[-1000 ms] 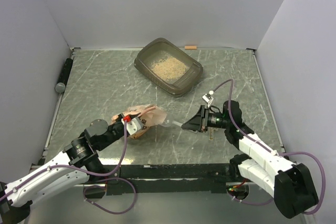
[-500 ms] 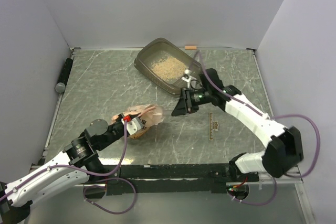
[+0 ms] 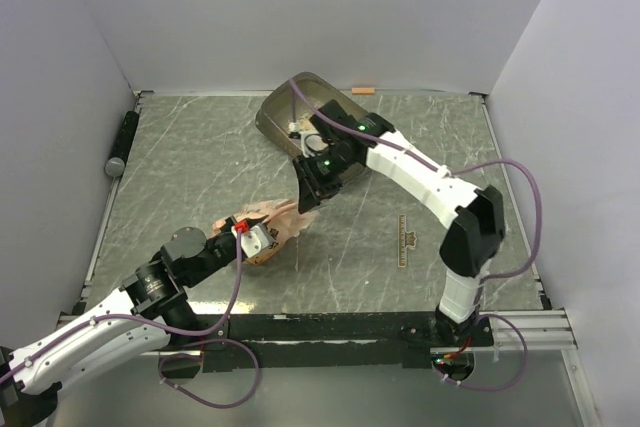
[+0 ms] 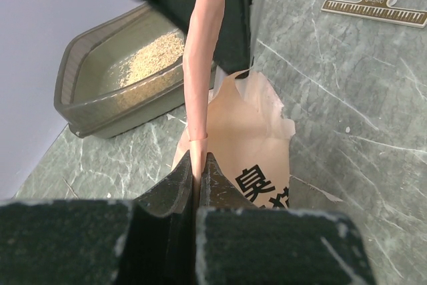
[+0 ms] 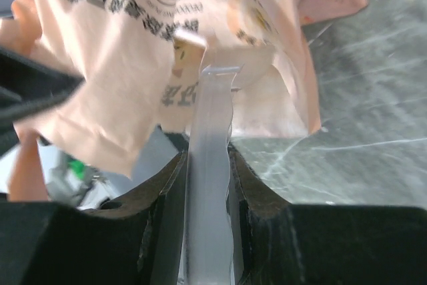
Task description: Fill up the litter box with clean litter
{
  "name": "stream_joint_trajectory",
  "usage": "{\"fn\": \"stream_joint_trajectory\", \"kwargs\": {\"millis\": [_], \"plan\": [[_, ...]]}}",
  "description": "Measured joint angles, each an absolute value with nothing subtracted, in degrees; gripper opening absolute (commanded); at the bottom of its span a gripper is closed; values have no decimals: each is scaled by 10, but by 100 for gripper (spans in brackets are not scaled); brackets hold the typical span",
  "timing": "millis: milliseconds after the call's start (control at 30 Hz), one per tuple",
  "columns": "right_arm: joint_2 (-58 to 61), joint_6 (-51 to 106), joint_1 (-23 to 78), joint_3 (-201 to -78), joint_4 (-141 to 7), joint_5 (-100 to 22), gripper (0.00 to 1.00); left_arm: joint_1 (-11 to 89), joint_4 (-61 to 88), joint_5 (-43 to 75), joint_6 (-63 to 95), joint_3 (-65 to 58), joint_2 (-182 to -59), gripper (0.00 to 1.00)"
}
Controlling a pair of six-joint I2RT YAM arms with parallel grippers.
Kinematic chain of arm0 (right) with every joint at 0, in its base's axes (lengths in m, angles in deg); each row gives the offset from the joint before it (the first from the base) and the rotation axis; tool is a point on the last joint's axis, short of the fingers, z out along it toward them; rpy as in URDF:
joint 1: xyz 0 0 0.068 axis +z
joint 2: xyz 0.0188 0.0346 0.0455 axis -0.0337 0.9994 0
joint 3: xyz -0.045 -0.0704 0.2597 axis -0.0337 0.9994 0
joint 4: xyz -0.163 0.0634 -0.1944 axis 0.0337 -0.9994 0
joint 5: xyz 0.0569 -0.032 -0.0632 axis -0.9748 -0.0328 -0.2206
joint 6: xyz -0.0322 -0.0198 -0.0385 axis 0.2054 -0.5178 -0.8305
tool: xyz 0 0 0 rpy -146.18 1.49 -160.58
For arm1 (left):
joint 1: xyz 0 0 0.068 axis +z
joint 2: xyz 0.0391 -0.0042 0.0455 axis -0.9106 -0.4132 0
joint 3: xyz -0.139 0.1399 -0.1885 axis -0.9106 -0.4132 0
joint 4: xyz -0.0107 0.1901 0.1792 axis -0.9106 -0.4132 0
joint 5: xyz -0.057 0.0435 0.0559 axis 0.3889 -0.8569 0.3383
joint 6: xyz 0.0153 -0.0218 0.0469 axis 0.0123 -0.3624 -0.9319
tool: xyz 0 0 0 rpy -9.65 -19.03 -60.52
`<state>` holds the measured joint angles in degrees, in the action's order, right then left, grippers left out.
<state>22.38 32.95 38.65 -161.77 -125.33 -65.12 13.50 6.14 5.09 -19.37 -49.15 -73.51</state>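
My left gripper (image 4: 198,167) pinches an edge of the pink bag (image 4: 235,128) and my right gripper (image 5: 207,165) clamps a clear strip (image 5: 213,98) (tip against the bag), so I'd lift slowly, mouth upward, toward the litter box (image 4: 100,108) nearby.

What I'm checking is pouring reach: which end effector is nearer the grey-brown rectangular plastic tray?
Right. Right end effector hangs just beside the tray; left end effector, farther off, pinches the salmon-pink plastic bag.
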Motion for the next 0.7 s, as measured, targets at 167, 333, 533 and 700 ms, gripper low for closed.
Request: {"fn": "stream_joint_trajectory", "kwargs": {"millis": [167,333,533,700], "plan": [[296,309,420,-1721,-1322,-612,0,135,60,51,-194,-491,-730,1],[348,305,429,-1746,-1331,-642,0,135,55,51,-193,-491,-718,1],[364,318,423,-1709,-1294,-710,0,135,49,51,-193,-491,-713,1],[320,359,402,-1564,-1163,-794,0,135,48,52,-193,-491,-712,1]]}}
